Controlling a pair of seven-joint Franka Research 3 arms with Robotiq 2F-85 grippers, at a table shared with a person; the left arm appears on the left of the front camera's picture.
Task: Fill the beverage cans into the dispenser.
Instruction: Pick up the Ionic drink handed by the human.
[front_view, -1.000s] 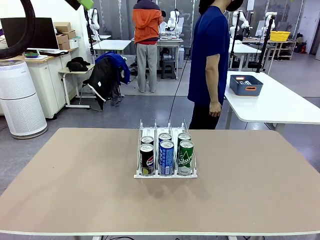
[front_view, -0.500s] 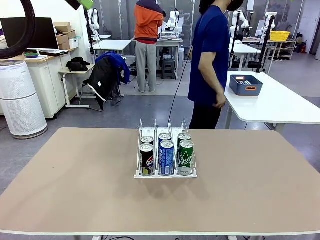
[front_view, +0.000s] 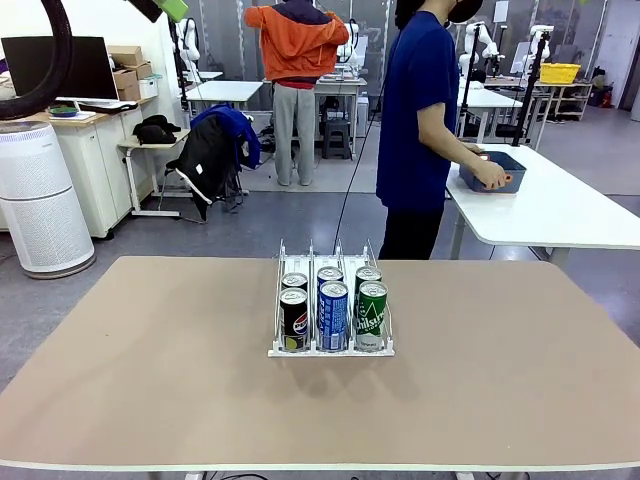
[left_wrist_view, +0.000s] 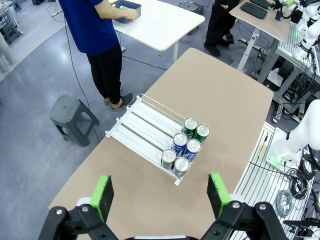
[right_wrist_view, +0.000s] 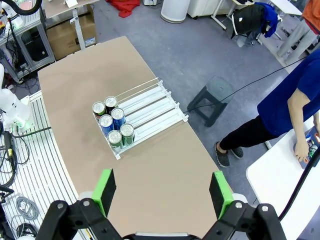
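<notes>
- Hovering high over the tabletop (front_view: 150, 350), the left gripper (left_wrist_view: 160, 195) and right gripper (right_wrist_view: 162, 192) both have their jaws spread wide, with nothing between them.
- The dispenser (front_view: 343, 262) sits mid-tabletop holding six beverage cans (front_view: 333, 312), two per lane (black, blue, green), all at the robot's end.
- The person stands turned toward the neighbouring tabletop (front_view: 580, 215), one hand (front_view: 490, 177) at the blue-grey tub (front_view: 516, 165).
- It looks like a gap between loads. The lanes have room, so the next move calls for more cans within reach, then a grasp on an upright one.
</notes>
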